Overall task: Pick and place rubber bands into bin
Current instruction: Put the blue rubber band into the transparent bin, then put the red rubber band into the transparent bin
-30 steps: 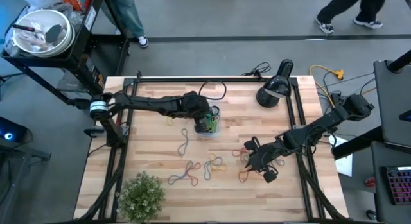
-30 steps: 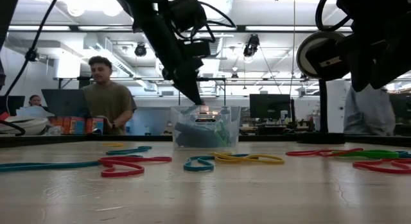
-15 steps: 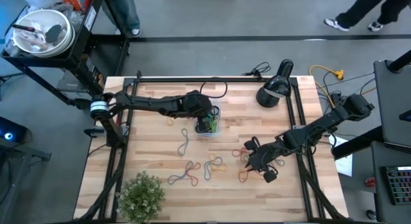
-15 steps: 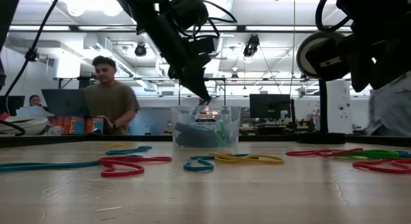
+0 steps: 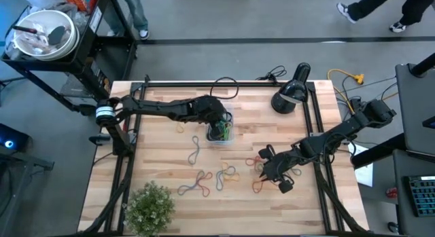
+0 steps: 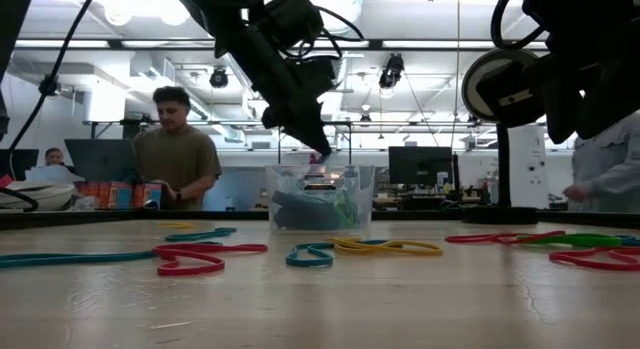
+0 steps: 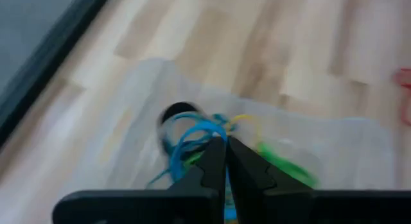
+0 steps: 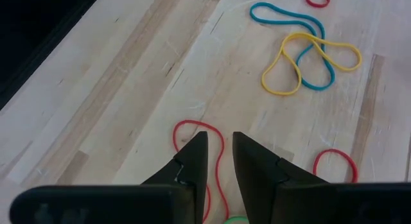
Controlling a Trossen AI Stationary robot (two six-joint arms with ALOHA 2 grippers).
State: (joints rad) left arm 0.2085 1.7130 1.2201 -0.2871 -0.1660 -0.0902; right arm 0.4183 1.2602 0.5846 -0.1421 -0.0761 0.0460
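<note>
Left gripper [image 5: 219,126] is held over the small clear rectangular plastic bin [image 5: 226,118], at about 12 o'clock of table centre. Fingers are pressed together, and a thin blue rubber band [image 7: 192,137] is seen right at the tips in the left wrist view; whether it is pinched or only lies behind them cannot be told. Green and yellow loops are already heaped in the bin.

Right gripper [image 5: 266,168] is parked low over the wooden table [image 5: 163,162] at about 4 o'clock. Fingers are set slightly apart and nothing is held; a thin red rubber band [image 8: 215,156] lies on the wood just beyond the tips.

More loose coloured rubber bands [image 5: 228,174] are scattered from 6 to 4 o'clock, several overlapping.

Handling, as judged:
- bands are taken as near weightless, limp, slightly grippy; no breakage risk
- shape is not kept when lifted, so drooping and snagging on neighbours are expected
- a single strand is best pinched at an isolated stretch, away from crossings
- tips must be brought down onto the wood, since the strands lie flat
</note>
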